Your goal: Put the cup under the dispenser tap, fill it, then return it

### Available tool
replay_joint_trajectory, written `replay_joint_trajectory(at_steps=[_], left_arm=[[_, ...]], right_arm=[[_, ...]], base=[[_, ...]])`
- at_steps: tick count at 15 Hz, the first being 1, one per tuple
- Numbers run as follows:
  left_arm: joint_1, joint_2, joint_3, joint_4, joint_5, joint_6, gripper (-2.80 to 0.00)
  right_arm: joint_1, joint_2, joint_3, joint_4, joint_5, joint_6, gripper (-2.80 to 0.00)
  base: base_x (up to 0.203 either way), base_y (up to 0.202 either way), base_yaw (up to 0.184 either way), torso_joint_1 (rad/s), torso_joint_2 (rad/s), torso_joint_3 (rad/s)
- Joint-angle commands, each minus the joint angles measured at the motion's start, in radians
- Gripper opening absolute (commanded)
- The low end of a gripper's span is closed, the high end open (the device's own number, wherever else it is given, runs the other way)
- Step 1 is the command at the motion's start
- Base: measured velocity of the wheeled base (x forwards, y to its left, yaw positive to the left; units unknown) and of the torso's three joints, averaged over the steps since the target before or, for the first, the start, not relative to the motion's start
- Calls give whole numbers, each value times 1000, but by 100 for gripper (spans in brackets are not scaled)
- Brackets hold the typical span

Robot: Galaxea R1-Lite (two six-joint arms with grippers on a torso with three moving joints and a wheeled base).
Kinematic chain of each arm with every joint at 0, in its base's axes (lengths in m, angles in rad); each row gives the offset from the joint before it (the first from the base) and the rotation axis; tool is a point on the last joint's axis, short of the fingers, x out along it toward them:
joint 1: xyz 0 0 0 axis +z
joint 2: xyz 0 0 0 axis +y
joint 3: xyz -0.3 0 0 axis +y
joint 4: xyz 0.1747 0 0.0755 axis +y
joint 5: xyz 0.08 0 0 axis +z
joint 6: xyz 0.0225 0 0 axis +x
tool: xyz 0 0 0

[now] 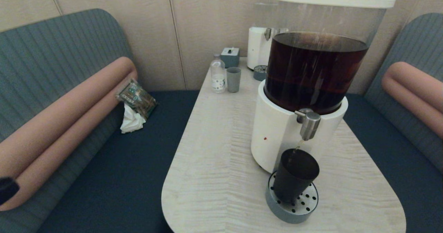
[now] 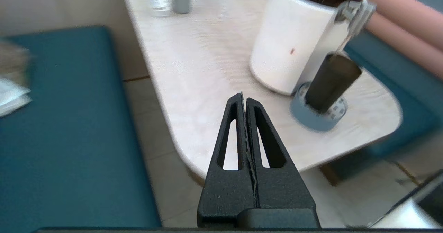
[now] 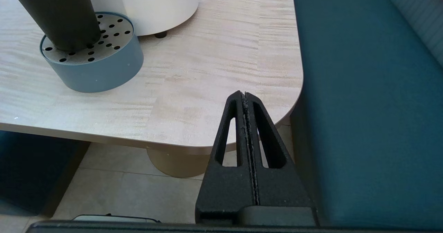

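The matte black cup [image 1: 295, 175] stands upright on a round grey-blue perforated drip tray [image 1: 292, 208], directly beneath the brushed-steel tap [image 1: 309, 123] of the white-based dispenser [image 1: 277, 136] with the dark brown tank. A thin stream runs from the spout into the cup. The left wrist view shows the cup [image 2: 331, 82] and tap [image 2: 358, 15] too. My left gripper [image 2: 243, 96] is shut and empty, off the table's near-left corner. My right gripper [image 3: 243, 94] is shut and empty, by the near-right table edge, with the cup [image 3: 57, 15] some way off.
At the table's far end stand a clear bottle [image 1: 218, 74], a pale grey-blue tumbler [image 1: 233, 79], a small grey box [image 1: 230, 56] and a second clear-tank dispenser [image 1: 264, 35]. Blue benches flank the table; a packet and tissue [image 1: 135, 105] lie on the left bench.
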Motion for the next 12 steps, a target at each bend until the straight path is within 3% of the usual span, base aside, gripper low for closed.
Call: replay_joint_trajectory(at_steps=[1, 4, 8, 11, 12], left_arm=[[-13, 356, -92, -92, -41, 6, -280], [-99, 623, -211, -234, -76, 20, -280], [-239, 829, -372, -287, -87, 64, -280], [-347, 944, -465, -260, -30, 220, -280], [-393, 964, -486, -233, -6, 245, -280]], right_arm=[[0, 0, 0, 0, 1, 0, -280], [0, 1, 0, 0, 1, 0, -280], [0, 1, 0, 0, 1, 0, -280], [0, 1, 0, 0, 1, -1, -280], [0, 0, 0, 0, 1, -1, -280]], base=[[0, 0, 0, 0, 0, 0], [0, 0, 0, 0, 0, 0], [0, 0, 0, 0, 0, 0], [0, 0, 0, 0, 0, 0], [0, 0, 0, 0, 0, 0]])
